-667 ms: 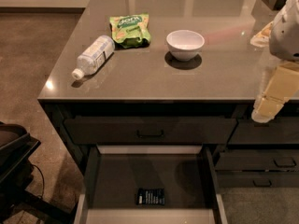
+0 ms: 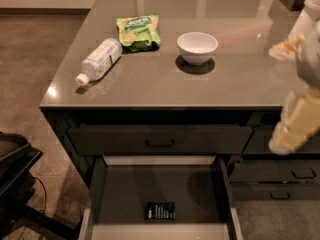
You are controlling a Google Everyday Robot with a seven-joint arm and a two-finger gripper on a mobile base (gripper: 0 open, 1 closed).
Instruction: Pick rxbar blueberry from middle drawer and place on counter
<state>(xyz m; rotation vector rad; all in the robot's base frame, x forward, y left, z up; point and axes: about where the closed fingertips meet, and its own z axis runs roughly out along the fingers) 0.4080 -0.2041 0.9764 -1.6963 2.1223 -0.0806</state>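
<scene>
The rxbar blueberry (image 2: 160,210) lies flat on the grey floor of the open middle drawer (image 2: 125,194), near its front edge. The counter (image 2: 165,79) spans the upper part of the view. My gripper (image 2: 292,124) hangs at the right edge, above and to the right of the drawer, well away from the bar. The arm's white and cream parts blur over the counter's right end.
On the counter lie a clear water bottle (image 2: 99,60) on its side, a green snack pouch (image 2: 138,32) and a white bowl (image 2: 197,46). A shut drawer front with a black handle (image 2: 160,143) sits above the open drawer. A dark object (image 2: 12,169) stands at the left on the floor.
The arm at the right edge has shifted slightly; the bar, drawer and counter items have not moved.
</scene>
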